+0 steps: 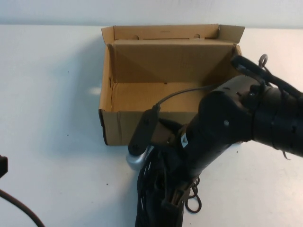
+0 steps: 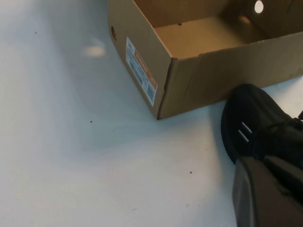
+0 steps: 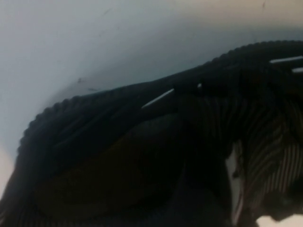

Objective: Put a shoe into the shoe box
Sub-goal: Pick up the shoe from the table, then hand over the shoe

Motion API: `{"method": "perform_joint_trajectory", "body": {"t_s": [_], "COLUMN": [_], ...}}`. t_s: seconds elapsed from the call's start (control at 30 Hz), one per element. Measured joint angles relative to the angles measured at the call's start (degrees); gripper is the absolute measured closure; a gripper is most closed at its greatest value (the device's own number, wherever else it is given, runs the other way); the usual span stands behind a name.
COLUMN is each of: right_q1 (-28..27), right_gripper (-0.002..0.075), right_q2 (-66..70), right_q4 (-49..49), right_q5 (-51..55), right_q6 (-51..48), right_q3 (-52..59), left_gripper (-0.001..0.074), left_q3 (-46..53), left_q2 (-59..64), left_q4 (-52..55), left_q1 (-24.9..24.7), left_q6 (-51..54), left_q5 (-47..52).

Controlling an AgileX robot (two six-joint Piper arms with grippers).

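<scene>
High view: the shoe box (image 1: pixel 142 90) sits open with its lid flap standing at the far side and its floor bare. The shoe (image 1: pixel 156 198) lies on the white table (image 1: pixel 52 118) just outside the box's near wall. The right gripper (image 1: pixel 163 189) hangs over the shoe; its fingers are hidden, so I cannot tell their spread. The left gripper, outside this view, is closed.

Bulky black right arm (image 1: pixel 236 118), thin grey cable (image 1: pixel 182 92), silver fitting (image 1: pixel 135 161)
</scene>
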Motion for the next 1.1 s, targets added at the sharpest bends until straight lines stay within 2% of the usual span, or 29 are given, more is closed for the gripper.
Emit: {"method": "perform_joint_trajectory", "body": {"t_s": [0.07,0.17,0.27,0.33,0.4,0.47,0.6,0.77,0.83,0.97,1.1], "right_q1": [0.00,0.00,0.09,0.24,0.27,0.36,0.36,0.26,0.26,0.26,0.26], "right_gripper": [0.0302,0.0370,0.0498,0.0617,0.0682,0.0715,0.0731,0.0732,0.0732,0.0732,0.0732], "right_q2": [0.96,2.33,3.45,3.79,3.79,3.79,3.79,3.79,3.68,3.58,3.58], "right_q4": [-0.41,-0.77,-0.89,-0.38,-0.02,0.00,1.30,5.74,7.84,9.63,8.99], "right_q5": [-1.27,-3.57,-3.83,-3.59,-3.01,-1.81,2.67,10.22,13.22,17.83,19.40], "right_q6": [0.00,0.00,0.00,0.00,0.00,0.00,0.00,1.36,2.95,7.61,13.54], "right_q3": [-0.13,-0.13,-0.24,-0.24,-0.55,-1.64,-6.69,-17.34,-21.96,-30.00,-37.95], "left_gripper": [0.0736,0.0736,0.0736,0.0736,0.0735,0.0724,0.0622,0.0370,0.0313,0.0273,0.0257], "left_q3": [0.00,0.00,0.00,0.00,0.00,0.00,-1.64,-5.50,-6.90,-9.81,-12.26], "left_q2": [0.00,0.00,0.00,0.00,0.00,0.00,0.00,0.00,0.00,0.00,0.00], "left_q4": [0.00,0.00,0.00,0.00,0.21,0.62,0.99,0.99,0.99,0.53,-4.08], "left_q1": [0.00,0.00,0.00,0.00,0.00,0.00,0.00,0.00,0.00,0.00,0.00], "left_q6": [0.00,0.00,0.00,0.10,1.37,2.34,4.58,5.57,5.62,7.17,15.36], "left_q5": [0.00,0.00,0.00,0.00,0.08,0.13,0.22,0.22,0.22,2.50,6.63]}}
